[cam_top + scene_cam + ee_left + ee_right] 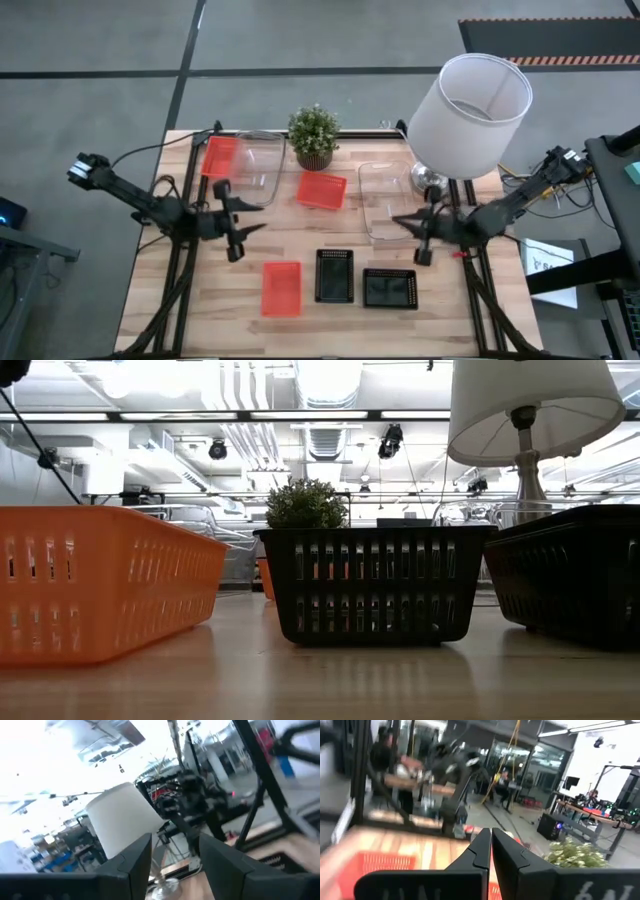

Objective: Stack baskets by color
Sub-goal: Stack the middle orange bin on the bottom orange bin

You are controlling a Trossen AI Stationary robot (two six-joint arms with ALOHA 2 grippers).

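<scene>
Three red baskets lie on the table: one at the far left beside a clear basket, one at the centre, and one near the front. Two black baskets sit side by side at the front, and a second clear basket lies at the right. My left gripper hovers open over the table's left half, pointing toward the right edge, with nothing between its fingers. My right gripper is shut and empty above the right clear basket, pointing left.
A potted green plant stands at the far middle. A lamp with a white shade stands at the far right, close behind my right arm. Bare wood shows between the two grippers.
</scene>
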